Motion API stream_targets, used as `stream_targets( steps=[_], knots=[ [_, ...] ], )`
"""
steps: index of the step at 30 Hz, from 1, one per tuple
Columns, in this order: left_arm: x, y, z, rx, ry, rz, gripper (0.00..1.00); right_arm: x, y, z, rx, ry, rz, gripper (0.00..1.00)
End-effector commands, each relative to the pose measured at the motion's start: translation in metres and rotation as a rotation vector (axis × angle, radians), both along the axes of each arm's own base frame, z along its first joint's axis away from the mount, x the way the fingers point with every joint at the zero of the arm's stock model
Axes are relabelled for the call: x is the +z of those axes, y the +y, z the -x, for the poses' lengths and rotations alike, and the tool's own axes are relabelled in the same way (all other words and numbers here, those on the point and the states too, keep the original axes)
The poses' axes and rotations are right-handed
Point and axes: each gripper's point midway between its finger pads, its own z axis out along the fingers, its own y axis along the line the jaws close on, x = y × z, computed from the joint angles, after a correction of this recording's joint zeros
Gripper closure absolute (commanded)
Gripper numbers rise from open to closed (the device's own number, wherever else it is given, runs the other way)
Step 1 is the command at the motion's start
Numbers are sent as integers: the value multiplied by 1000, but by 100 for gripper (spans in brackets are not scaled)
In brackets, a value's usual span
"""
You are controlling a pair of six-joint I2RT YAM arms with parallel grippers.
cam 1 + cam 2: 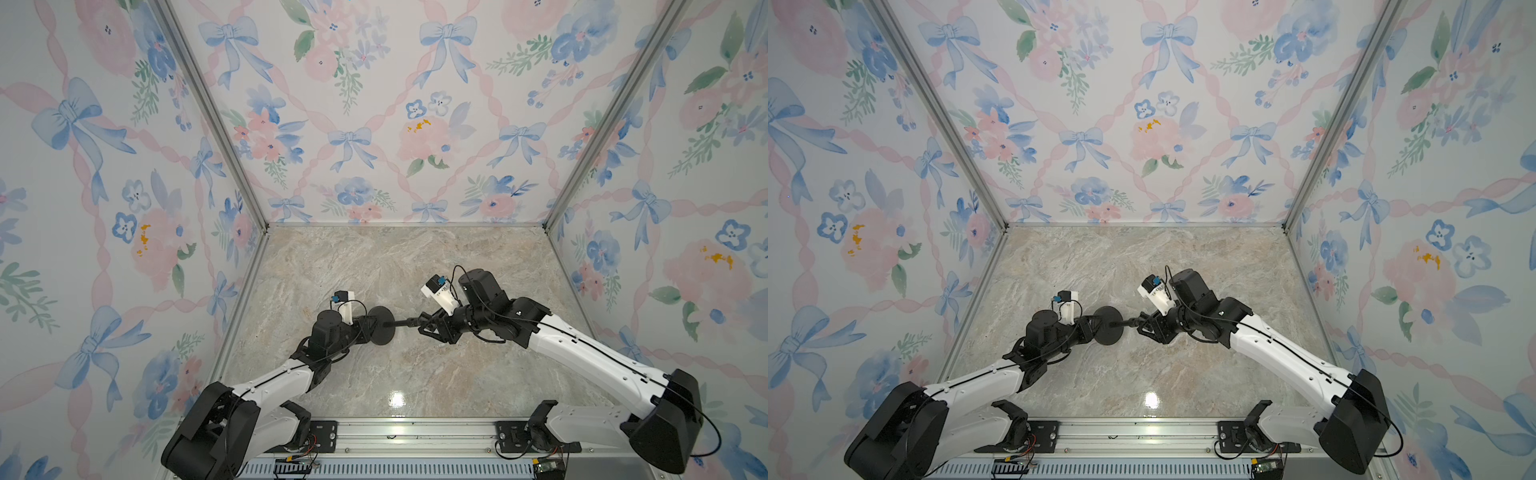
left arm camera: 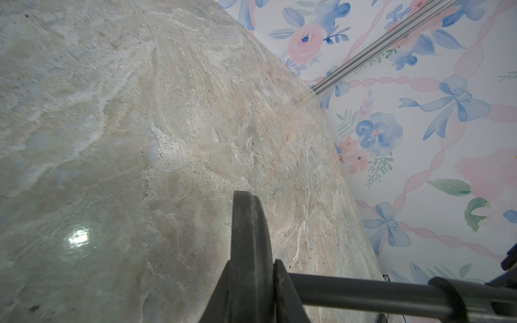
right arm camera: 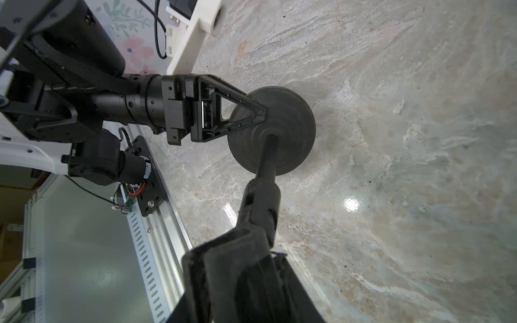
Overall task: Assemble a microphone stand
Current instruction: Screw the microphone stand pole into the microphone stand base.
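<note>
The microphone stand is in two black parts, held in the air between my arms. Its round disc base [image 1: 381, 332] [image 1: 1108, 332] is tilted, and my left gripper [image 1: 372, 322] [image 2: 251, 265] is shut on its rim [image 2: 249, 223]. The thin rod [image 1: 404, 323] [image 1: 1128, 322] [image 3: 265, 159] slopes up towards my right gripper, its tip meeting the centre of the disc [image 3: 291, 123]. My right gripper [image 1: 424, 322] [image 3: 240, 260] is shut on the rod's thicker clip end [image 3: 260, 201]. In the right wrist view the left gripper [image 3: 261, 112] pinches the disc's edge. How deep the tip sits in the disc I cannot tell.
Below the parts lies the marble tabletop [image 1: 415, 257], bare all round. Floral walls [image 1: 374, 124] close off the back and both sides. A metal rail [image 1: 415, 432] carrying both arm mounts runs along the front edge.
</note>
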Motion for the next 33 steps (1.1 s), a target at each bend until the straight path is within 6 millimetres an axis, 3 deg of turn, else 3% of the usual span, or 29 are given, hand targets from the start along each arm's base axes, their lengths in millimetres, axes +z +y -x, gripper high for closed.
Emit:
stream_targets(
  steps=[1, 4, 7, 11, 14, 19, 22, 26, 33],
  knots=[
    [56, -10, -6, -15, -164, 118, 100, 24, 15, -10, -131, 191, -183, 73],
    [56, -10, -6, -12, -162, 120, 100, 36, 15, -6, -63, 158, -212, 58],
    [54, -11, -6, -15, -155, 120, 100, 48, 7, 17, 152, -140, -181, 35],
    [52, -13, -8, -28, -149, 113, 100, 52, -23, 31, 337, -576, -40, 24],
    [50, -16, -8, -46, -138, 111, 100, 38, -45, 40, 541, -882, 151, 17],
    [43, -21, -8, -68, -117, 104, 100, 26, -60, 24, 760, -1275, 452, 13],
    [38, -25, -7, -93, -99, 102, 100, 29, -56, 21, 846, -1343, 491, 14],
    [34, -34, -5, -138, -82, 95, 100, 17, -53, 22, 1010, -1276, 558, 16],
    [28, -41, -2, -173, -61, 87, 100, 5, -34, 16, 1072, -1266, 571, 20]
  ],
)
